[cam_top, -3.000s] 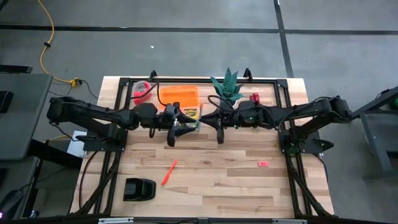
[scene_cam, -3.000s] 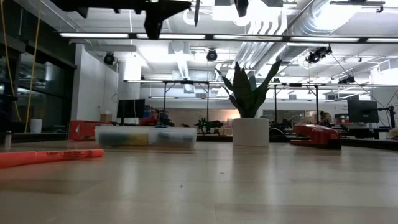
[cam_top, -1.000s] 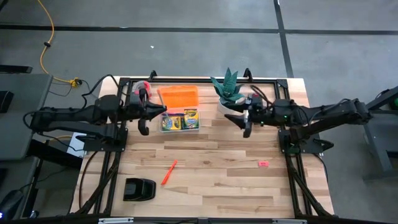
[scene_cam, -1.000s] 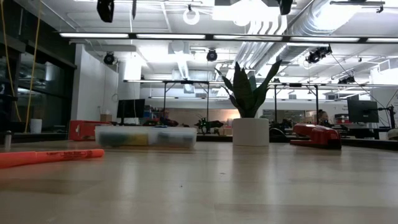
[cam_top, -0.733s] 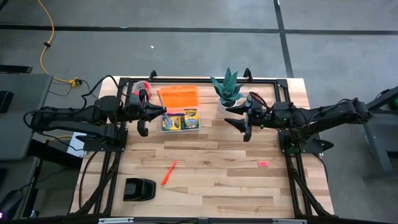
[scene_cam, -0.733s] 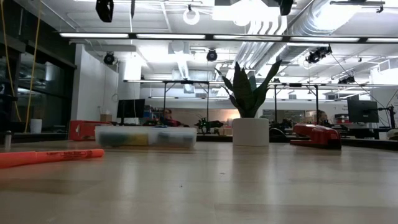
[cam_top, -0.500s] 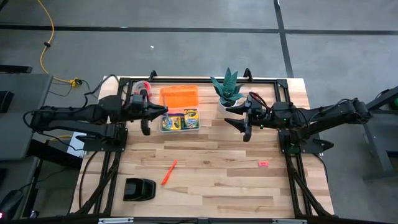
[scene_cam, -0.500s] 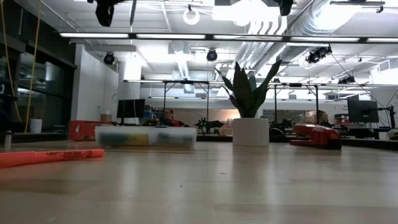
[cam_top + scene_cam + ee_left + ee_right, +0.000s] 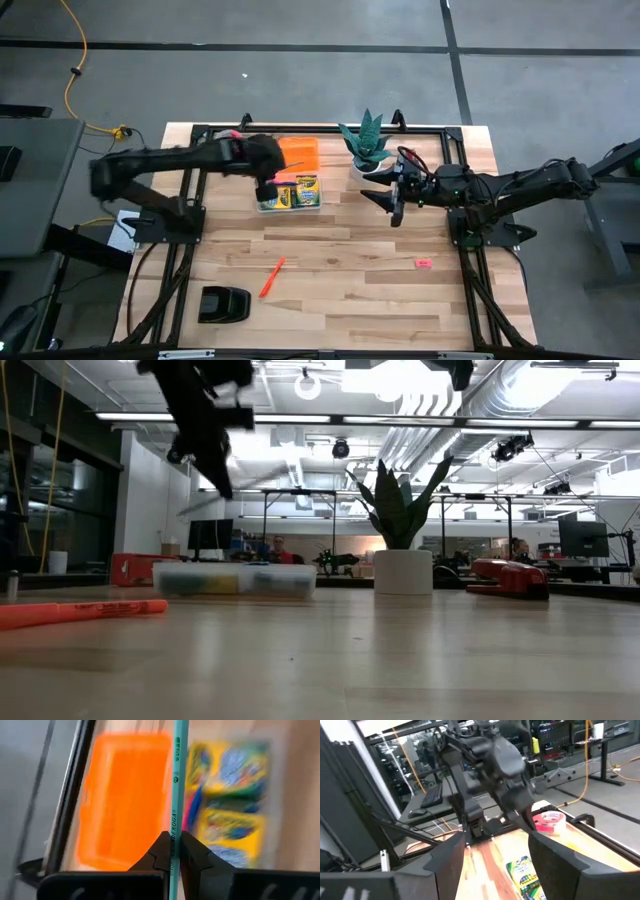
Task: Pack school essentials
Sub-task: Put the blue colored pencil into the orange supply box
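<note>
Wood counter [image 9: 340, 290]: upper centre, left hand [image 9: 175, 851] pinches the pencil [image 9: 177, 785] lengthwise over the box [image 9: 290, 194]; right hand [image 9: 393, 200], wide, waits farther right

2 dark arms, matte black links; left tool [image 9: 173, 855] w/ black wedge-shaped fingers.

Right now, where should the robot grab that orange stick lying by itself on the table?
Best guess: around the middle of the orange stick, coming straight down from above. It lies flat and slanted on bare wood with nothing touching it, so it can be pinched across its thin width. The right hand is open and free; the left hand holds the teal pencil.
</note>
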### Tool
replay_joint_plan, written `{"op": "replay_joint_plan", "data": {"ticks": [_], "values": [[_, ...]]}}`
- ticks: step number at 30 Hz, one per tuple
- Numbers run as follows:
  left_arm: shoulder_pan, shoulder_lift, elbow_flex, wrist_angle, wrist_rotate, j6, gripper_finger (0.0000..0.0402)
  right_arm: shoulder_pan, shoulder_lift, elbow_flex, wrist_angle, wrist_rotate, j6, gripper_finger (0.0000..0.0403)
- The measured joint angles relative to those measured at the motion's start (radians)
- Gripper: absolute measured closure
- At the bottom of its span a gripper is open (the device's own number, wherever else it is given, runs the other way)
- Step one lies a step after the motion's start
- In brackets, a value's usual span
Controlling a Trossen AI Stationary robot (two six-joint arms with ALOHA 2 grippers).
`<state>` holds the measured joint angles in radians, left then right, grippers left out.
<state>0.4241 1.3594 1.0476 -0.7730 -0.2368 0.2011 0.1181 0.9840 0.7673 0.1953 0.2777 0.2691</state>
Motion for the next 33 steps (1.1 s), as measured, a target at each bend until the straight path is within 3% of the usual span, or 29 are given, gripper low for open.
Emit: {"op": "replay_joint_plan", "data": {"ticks": [6, 13, 26, 33], "values": [[0.030, 0.207, 0.043, -0.006, -0.004, 0.121, 0.0401, 0.000, 0.000, 0.000, -0.008, 0.008, 0.021, 0.0190], [0.029, 0.317, 0.045, 0.070, 0.020, 0.134, 0.0401, 0.000, 0.000, 0.000, -0.024, 0.008, 0.045, 0.0190], [0.062, 0.351, 0.046, 0.066, 0.001, 0.143, 0.0400, 0.000, 0.000, 0.001, -0.030, 0.008, 0.048, 0.0190], [0.064, 0.351, 0.046, 0.059, 0.013, 0.143, 0.0371, 0.000, 0.000, 0.001, -0.033, 0.008, 0.048, 0.0190]]}}
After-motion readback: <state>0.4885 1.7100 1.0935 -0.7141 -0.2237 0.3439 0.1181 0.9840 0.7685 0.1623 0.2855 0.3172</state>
